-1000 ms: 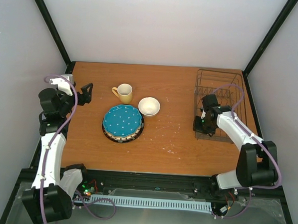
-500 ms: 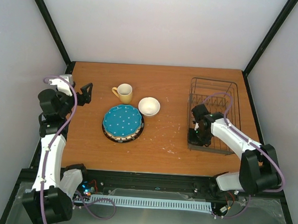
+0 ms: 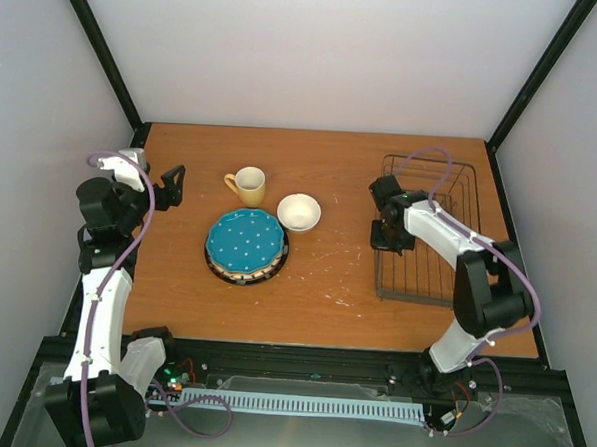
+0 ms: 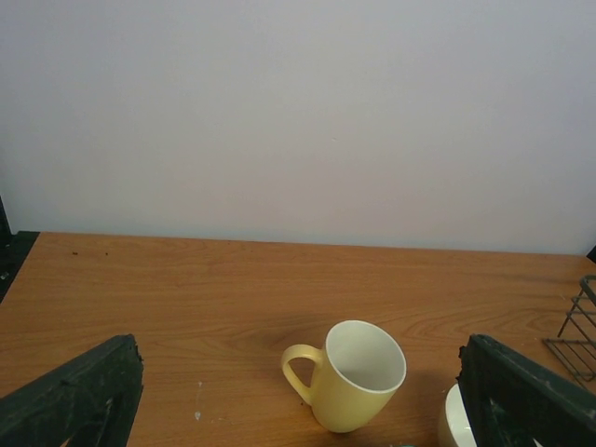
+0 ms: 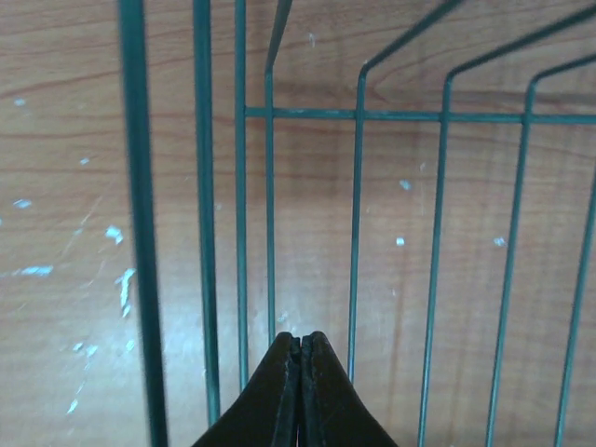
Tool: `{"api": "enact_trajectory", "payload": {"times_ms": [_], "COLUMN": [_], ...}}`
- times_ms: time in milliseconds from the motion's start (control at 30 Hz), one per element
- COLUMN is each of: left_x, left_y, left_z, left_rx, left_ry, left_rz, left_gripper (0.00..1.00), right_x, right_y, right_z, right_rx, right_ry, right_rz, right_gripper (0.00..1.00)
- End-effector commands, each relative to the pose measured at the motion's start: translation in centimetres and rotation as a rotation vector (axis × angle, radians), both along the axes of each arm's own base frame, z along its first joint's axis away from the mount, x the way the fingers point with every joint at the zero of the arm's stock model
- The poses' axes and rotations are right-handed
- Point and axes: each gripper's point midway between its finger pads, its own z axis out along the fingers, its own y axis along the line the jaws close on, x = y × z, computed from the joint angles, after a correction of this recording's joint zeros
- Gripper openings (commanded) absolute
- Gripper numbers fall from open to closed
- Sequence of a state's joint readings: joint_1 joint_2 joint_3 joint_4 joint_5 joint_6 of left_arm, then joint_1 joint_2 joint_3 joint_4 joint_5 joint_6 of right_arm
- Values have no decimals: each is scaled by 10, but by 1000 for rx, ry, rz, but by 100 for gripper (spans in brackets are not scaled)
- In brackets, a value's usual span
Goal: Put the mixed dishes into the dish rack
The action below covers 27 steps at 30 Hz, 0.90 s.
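top external view: no dish loaded; yellow mug (image 3: 248, 186) on desk (image 3: 332, 165).
right hand (image 5: 300, 349): closed, tips among dish rack (image 3: 429, 160) wires.
left hand (image 3: 172, 187): open, empty.
step, judged: rack positioning.
next: open-hand mug grasp.

Top view: high over the near edge, looking down on the whole table (image 3: 325, 285). Left wrist: high, facing level across to the back wall (image 4: 298, 112), yellow mug (image 4: 354, 377) near. Right wrist: very close, looking down through dish rack (image 5: 358, 214) wires. All three catch the rack; top and left wrist share the mug.

The wooden table (image 3: 331, 175) bears a yellow mug (image 3: 249, 186), white bowl (image 3: 298, 211), plate stack (image 3: 244, 243) and wire rack (image 3: 416, 275).
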<state>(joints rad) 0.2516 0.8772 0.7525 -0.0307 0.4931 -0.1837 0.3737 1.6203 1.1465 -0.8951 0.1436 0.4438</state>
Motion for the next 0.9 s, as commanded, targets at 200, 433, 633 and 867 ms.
{"api": "enact_trajectory", "payload": {"times_ms": [200,433,633,867], "left_x": [0,0,0,0], "left_y": [7,8,8,7], "left_z": [16,13,14,16], "left_rx": [41,44,40,37], "left_ry": [-41,-38,-39,-44], "left_rz": [36,44,42,38], "left_gripper": [93,93,93,93], "right_x": [47,60,62,66], "right_y": [6,33,45,62], "right_z": [-23,-25,-18,-7], "right_rx": [-72,40,102,189], "right_ry": [-32,-42,-68,-100], "right_rz": [56,132,178,233], "right_gripper": [3,3,3,3]}}
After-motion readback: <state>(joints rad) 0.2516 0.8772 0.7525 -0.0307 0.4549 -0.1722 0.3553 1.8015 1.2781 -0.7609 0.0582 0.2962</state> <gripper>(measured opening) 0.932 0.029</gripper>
